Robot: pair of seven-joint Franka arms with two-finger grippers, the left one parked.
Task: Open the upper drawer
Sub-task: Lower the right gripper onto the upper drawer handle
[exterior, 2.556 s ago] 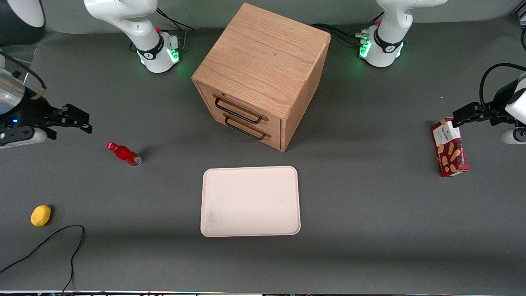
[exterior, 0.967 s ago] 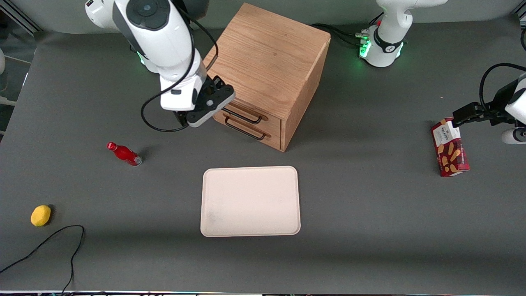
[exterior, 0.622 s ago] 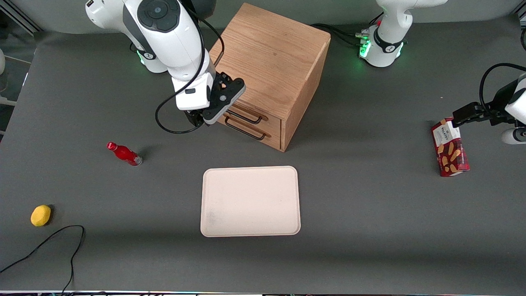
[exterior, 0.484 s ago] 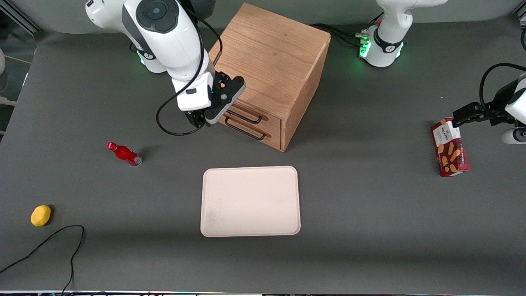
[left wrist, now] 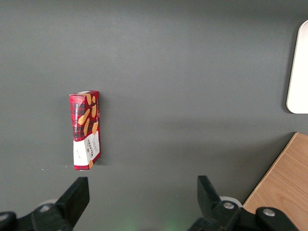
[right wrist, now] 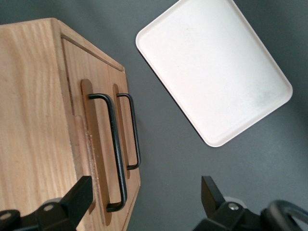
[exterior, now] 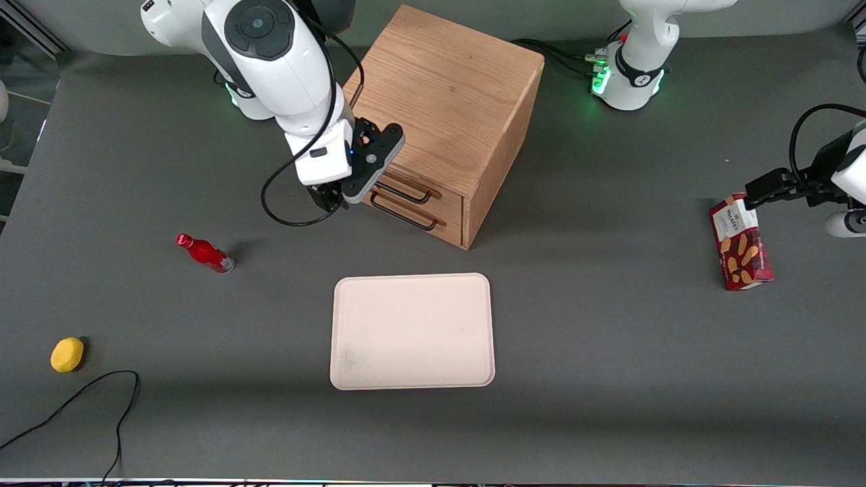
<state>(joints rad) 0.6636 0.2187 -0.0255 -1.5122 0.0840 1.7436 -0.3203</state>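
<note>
Cabinet (exterior: 440, 101): light-oak cube standing on the grey table (exterior: 609, 372), turned so its front faces the front camera at an angle; grain runs across its top.
Upper drawer (exterior: 406, 184): wide, shallow, light oak, the uppermost of two stacked in the cabinet's front, just under the top board; it sits flush with the front and is still closed.
Handle (right wrist: 114, 149): thin black metal bar with bent ends, running along the upper drawer's front and standing a little proud of the wood, over a long shallow recess.
Lower drawer (exterior: 413, 220): same wood and same black bar, directly beneath the upper one, also closed.
Gripper (exterior: 333, 197): hangs in front of the cabinet at the end of the drawers toward the working arm's side, near the upper handle's end and not touching it; in the wrist view its two black fingers (right wrist: 77, 199) stand wide apart, one just off the handle's end, nothing between them.
Tray (exterior: 412, 331): pale, rounded rectangle, flat on the table, nearer the front camera than the cabinet.
Bottle (exterior: 204, 253): small, red, standing toward the working arm's end.
Lemon (exterior: 67, 354): yellow, nearer the camera than the bottle.
Box (exterior: 740, 243): red biscuit box toward the parked arm's end.
</note>
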